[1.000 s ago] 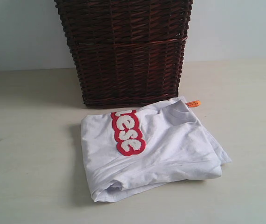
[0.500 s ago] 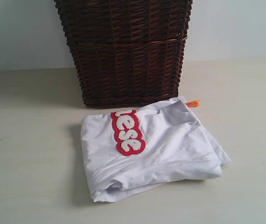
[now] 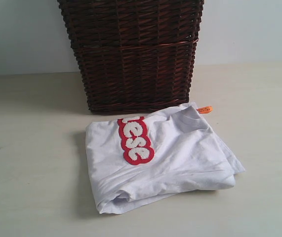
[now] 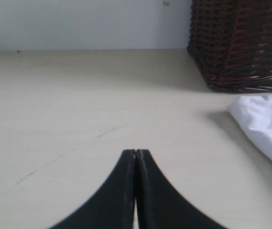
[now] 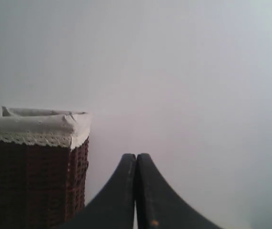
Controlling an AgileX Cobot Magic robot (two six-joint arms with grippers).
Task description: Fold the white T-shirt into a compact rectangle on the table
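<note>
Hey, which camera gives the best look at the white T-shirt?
The exterior view: the whole folded T-shirt lies on the table in front of the basket, with its red lettering, collar and orange tag visible. The left wrist view catches only an edge of the T-shirt. The right wrist view shows none of it.

Your black, tapered left gripper (image 4: 136,152) has its jaws pressed flat together, gripping nothing. Your black right gripper (image 5: 136,156) is closed the same way, also empty.

Beige table (image 3: 32,187) under folded white T-shirt (image 3: 180,153) and wicker basket (image 3: 131,69)
</note>
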